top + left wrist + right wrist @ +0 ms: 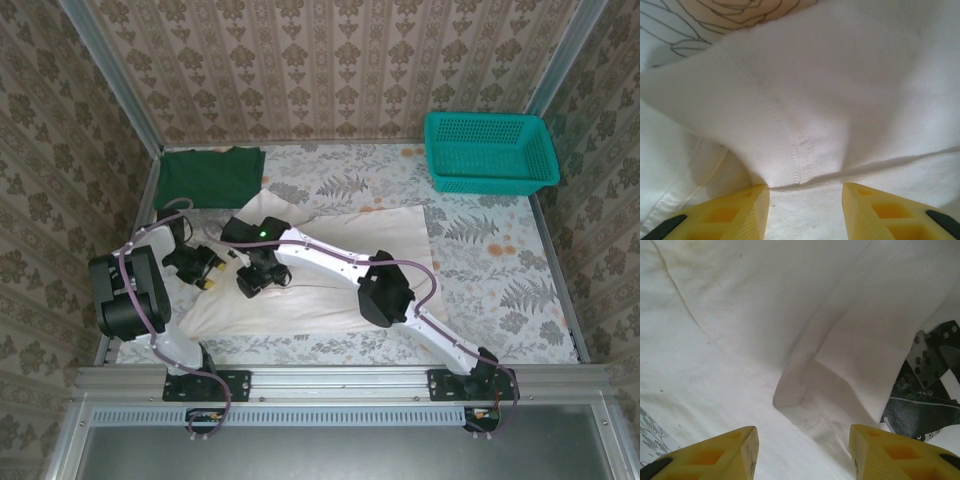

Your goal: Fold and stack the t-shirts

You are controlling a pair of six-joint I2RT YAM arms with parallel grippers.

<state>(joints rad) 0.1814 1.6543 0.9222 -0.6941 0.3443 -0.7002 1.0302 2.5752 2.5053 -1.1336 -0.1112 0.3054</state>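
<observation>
Left wrist view: the left pincer [805,212] has its yellow fingers spread wide and grips nothing. Just ahead of its tips, a bunched ridge of the off-white soft cloth short-sleeved t-shirt [850,85] rises, with a stitched seam running down it toward the gap. More of the same cloth lies under and between the fingers.

On the right wrist view, the right pincer [802,452] is also spread wide and holds nothing. It hangs over the shirt, where a folded-over corner of cloth sits just beyond its tips.

From the top external view, both pincers are close together over the left end of the off-white shirt. That shirt lies crumpled across the middle of the floral-covered tabletop [500,280]. The plain dark green cloth t-shirt [210,175] lies flat in the far left corner, well apart from both pincers. A teal plastic mesh basket [490,150] stands in the far right corner.
</observation>
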